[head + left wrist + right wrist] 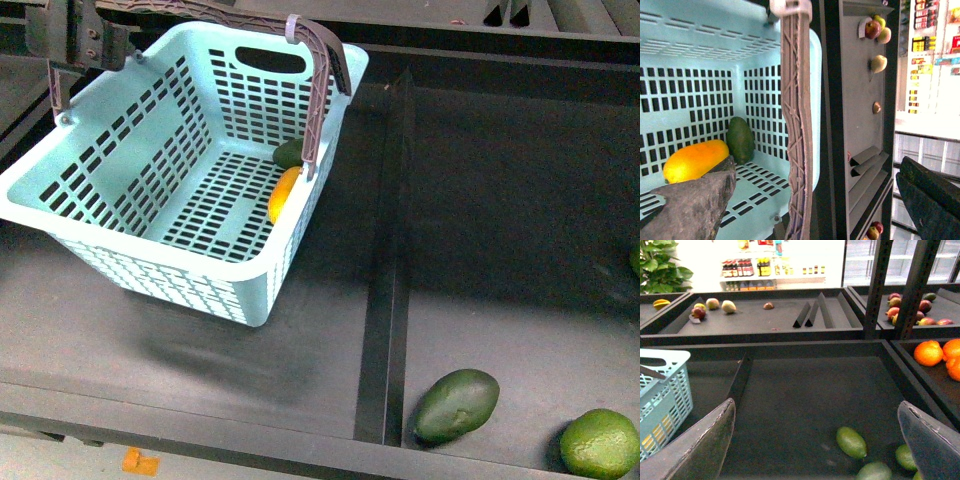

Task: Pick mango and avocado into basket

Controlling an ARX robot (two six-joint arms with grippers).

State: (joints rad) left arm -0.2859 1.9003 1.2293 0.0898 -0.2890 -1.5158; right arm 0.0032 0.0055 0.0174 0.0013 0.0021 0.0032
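Observation:
The pale turquoise basket [120,170] sits tilted at the left of the dark shelf, its brown ribbed handle [318,110] arching over it. Inside, against the right wall, lie the yellow-orange mango [283,193] and the dark green avocado [290,153]. The left wrist view shows the mango [695,160] and avocado [740,139] side by side on the slotted floor. My left gripper [812,200] is open, with the handle [796,125] standing between its fingers. Open as well, my right gripper [815,450] hangs over the dark shelf floor and holds nothing.
A raised black divider [388,300] splits the shelf to the right of the basket. Beyond it lie another dark green avocado-like fruit [456,404] and a round bright green fruit [598,443]. Green fruits [851,441] lie below the right gripper; oranges [929,352] fill a neighbouring bin.

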